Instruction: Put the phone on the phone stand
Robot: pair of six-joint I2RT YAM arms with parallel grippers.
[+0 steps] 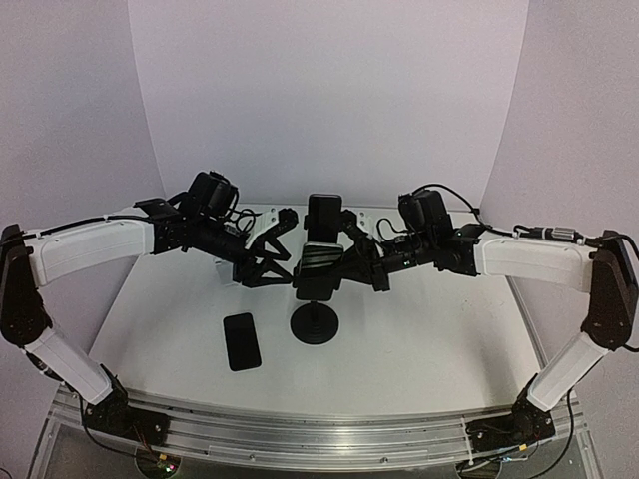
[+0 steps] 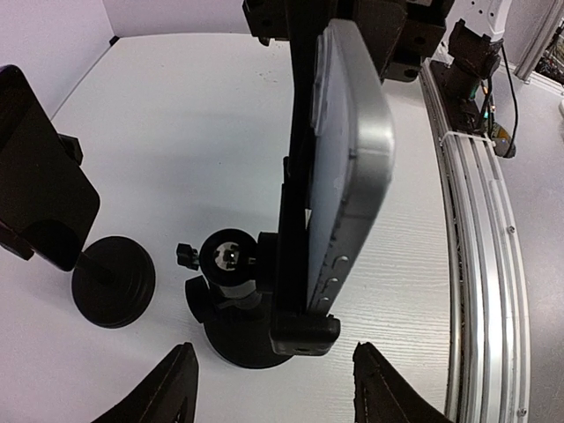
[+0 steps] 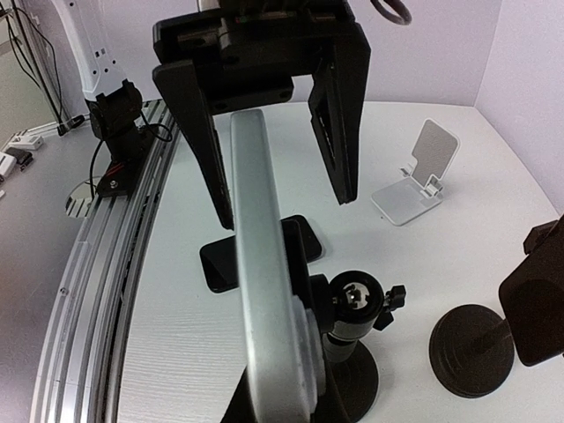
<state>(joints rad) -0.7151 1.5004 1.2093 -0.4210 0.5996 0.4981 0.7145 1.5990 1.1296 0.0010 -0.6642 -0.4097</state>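
Note:
A silver phone point(image 1: 319, 261) stands edge-on in the clamp of a black round-based phone stand point(image 1: 315, 325), also seen in the left wrist view point(image 2: 352, 167) and the right wrist view point(image 3: 264, 291). My right gripper point(image 1: 349, 259) is shut on the silver phone's upper end; in the left wrist view point(image 2: 339, 26) its black fingers press both faces. My left gripper point(image 2: 278, 388) is open, its fingers wide apart on either side of the silver phone without touching it. A second, black phone point(image 1: 241, 340) lies flat on the table to the left of the stand's base.
A second black stand point(image 2: 113, 282) holding a dark phone point(image 2: 40, 185) stands just behind. A white folding stand point(image 3: 414, 181) sits at the back left. The aluminium rail point(image 2: 476, 220) runs along the table's near edge.

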